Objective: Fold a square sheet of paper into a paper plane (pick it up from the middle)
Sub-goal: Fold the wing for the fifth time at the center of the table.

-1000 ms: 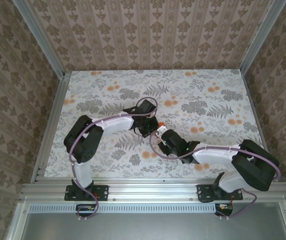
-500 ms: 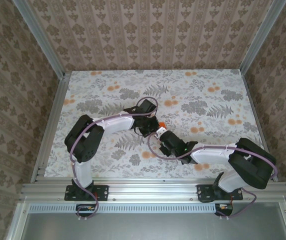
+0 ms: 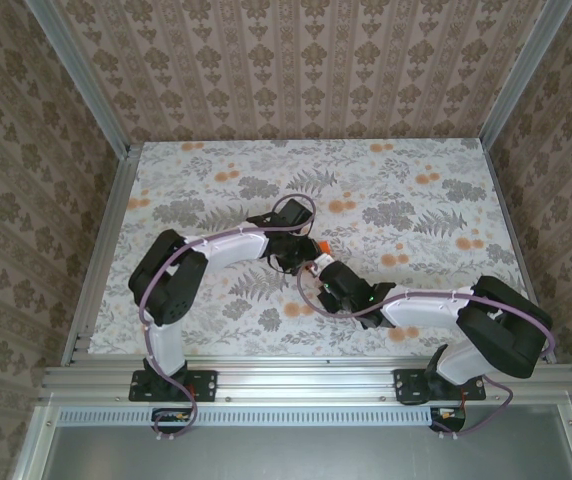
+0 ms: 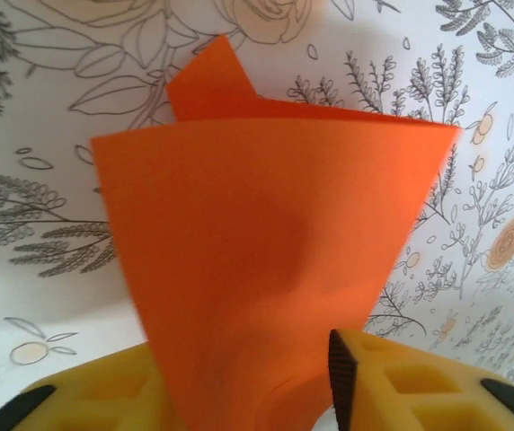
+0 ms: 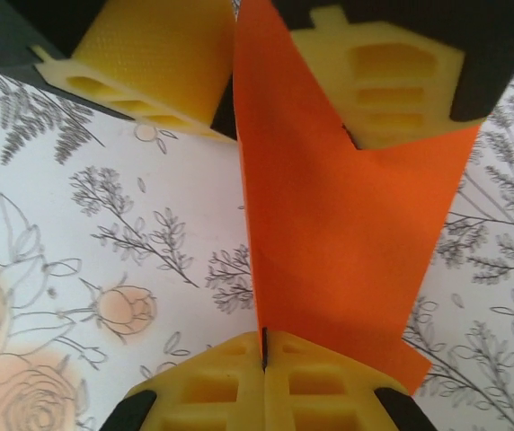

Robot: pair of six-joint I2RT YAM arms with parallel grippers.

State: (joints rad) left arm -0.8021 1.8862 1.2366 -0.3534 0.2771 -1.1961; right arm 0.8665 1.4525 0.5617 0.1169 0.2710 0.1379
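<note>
The square sheet of paper is bright orange, folded over and held upright above the floral table; a small tip of it shows in the top view between the two wrists. My right gripper is shut, pinching the sheet's lower edge between its yellow fingers. My left gripper stands open around the sheet, its dark pad just off the paper. In the right wrist view the left gripper's fingers sit apart on either side of the sheet's top.
Both arms meet at the middle of the floral tablecloth. Patterned walls and metal frame posts enclose the table on three sides. There is free tabletop at the back and to both sides.
My right gripper has closed onto the sheet and shifted slightly toward the left gripper. My left gripper, shut before, has opened off the paper.
</note>
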